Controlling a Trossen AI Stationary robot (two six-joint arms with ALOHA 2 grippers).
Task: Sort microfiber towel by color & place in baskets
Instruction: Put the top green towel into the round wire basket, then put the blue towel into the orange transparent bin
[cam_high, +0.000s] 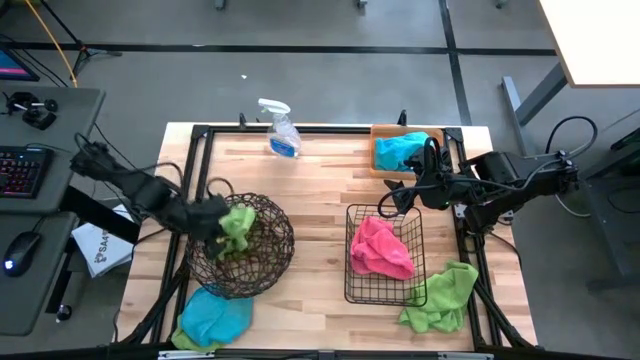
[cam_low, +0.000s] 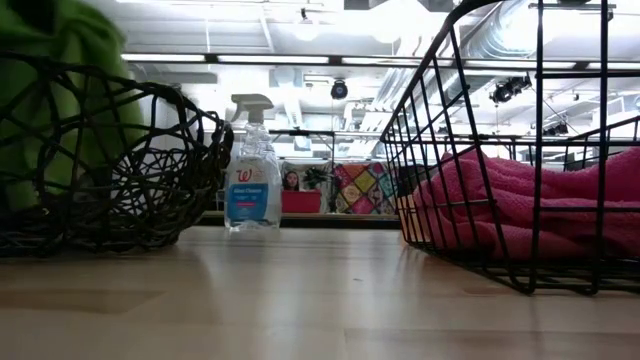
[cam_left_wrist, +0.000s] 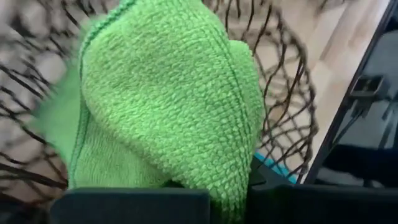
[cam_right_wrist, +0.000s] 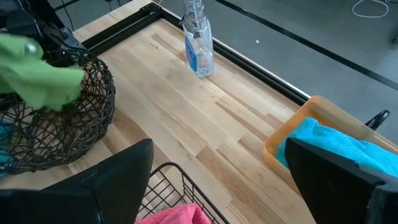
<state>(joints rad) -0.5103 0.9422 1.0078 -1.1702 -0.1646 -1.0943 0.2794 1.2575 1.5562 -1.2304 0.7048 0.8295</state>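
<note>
My left gripper is shut on a lime green towel over the left part of the round dark-brown woven bowl. In the low view that green towel shows above and inside the bowl. My right gripper is open and empty, hovering between the orange tray and the black wire basket. A turquoise towel lies in the tray, a pink towel in the wire basket. A second green towel and a second turquoise towel lie on the table. My left gripper pinches the green towel between its two fingers at a bunched fold, several layers thick. It comes from the table's left, slanting down. The towel is lifted clear of the table and hangs from the fingers over and into the bowl.
A clear spray bottle with a blue label stands near the far edge; it also shows as the bottle in the right wrist view. A black metal frame runs round the table. Bare wood lies between bowl and wire basket.
</note>
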